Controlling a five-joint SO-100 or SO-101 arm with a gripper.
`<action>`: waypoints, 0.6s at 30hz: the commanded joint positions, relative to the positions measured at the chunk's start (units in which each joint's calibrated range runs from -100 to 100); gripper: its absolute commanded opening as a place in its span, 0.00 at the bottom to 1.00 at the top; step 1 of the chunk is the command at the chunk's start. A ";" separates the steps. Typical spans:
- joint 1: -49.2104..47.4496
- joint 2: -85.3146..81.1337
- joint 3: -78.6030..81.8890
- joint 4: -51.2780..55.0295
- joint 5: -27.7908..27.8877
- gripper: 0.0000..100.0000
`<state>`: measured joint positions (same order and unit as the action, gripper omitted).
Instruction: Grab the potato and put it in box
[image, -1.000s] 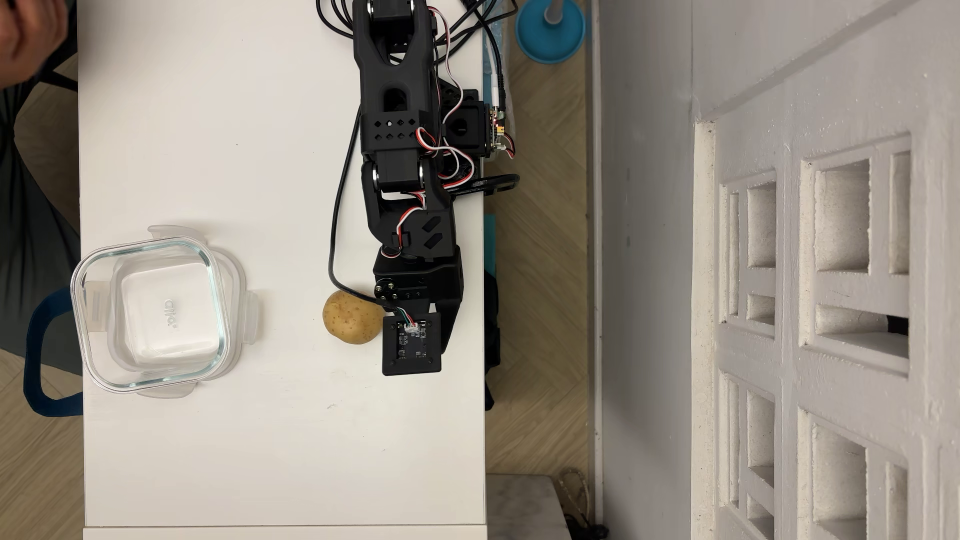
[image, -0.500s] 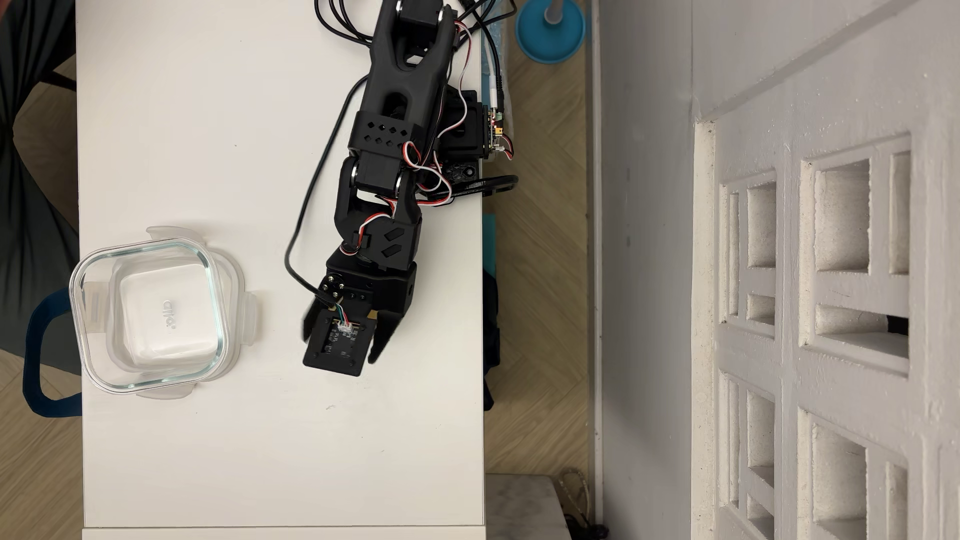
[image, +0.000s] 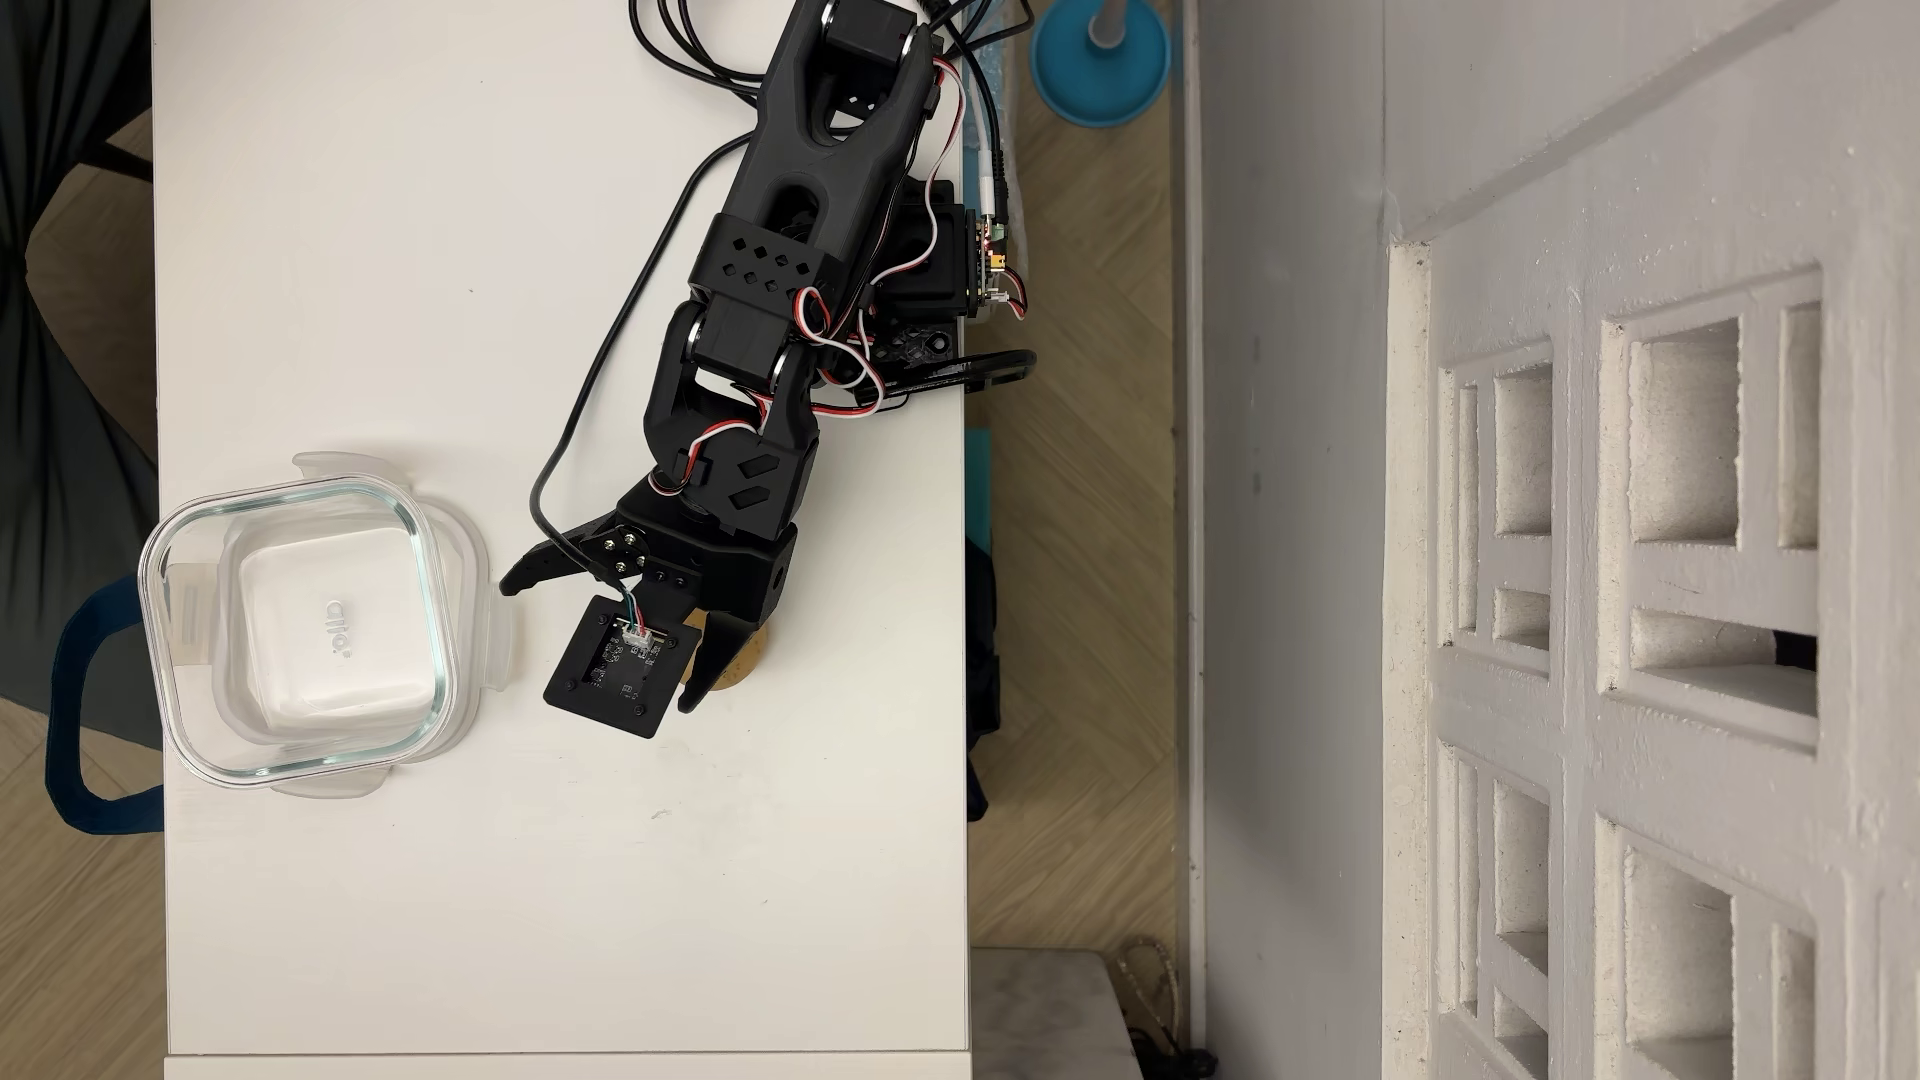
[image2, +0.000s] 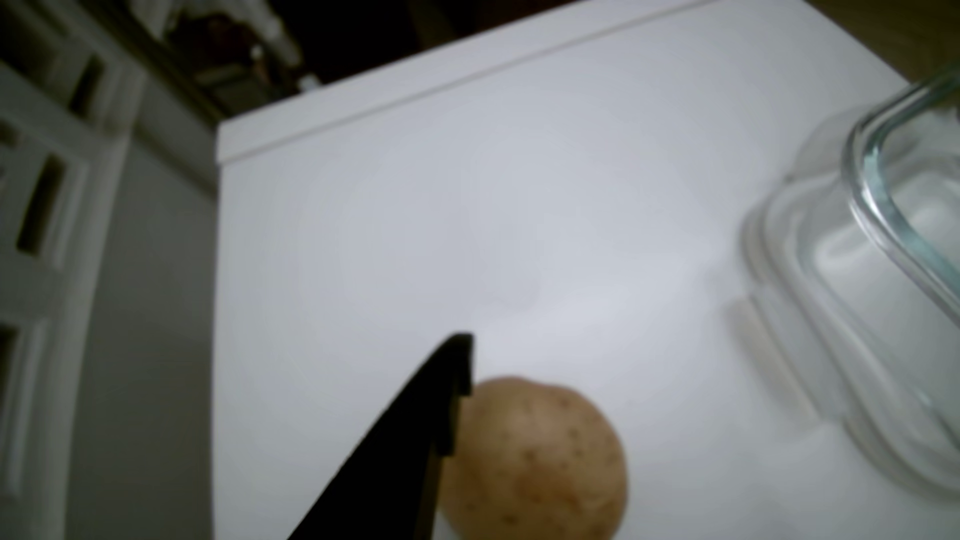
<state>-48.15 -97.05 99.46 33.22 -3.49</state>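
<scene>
The potato (image: 746, 665) is tan and mostly hidden under my gripper in the overhead view; only its right edge shows. In the wrist view the potato (image2: 540, 462) lies on the white table, speckled, at the bottom centre. My gripper (image: 594, 648) is open wide above it, with one jaw spread out toward the box. One black finger (image2: 447, 394) overlaps the potato's left side in the wrist view; whether it touches the potato I cannot tell. The box (image: 312, 486) is a clear glass container at the table's left edge, with nothing in it. It also shows in the wrist view (image2: 878, 207) at the right.
A translucent clip-lid (image: 494, 649) lies under the box and shows in the wrist view (image2: 779, 322) too. Black cables (image: 582, 415) run from the arm across the table's top part. The white table (image: 540, 893) ends at its right edge (image: 964, 727).
</scene>
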 joint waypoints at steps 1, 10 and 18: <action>-0.32 -0.64 0.02 3.49 -0.53 0.49; -12.21 -0.39 0.02 8.98 -3.83 0.54; -12.21 -0.64 0.02 8.98 -8.26 0.54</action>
<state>-60.09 -97.05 99.46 41.91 -9.40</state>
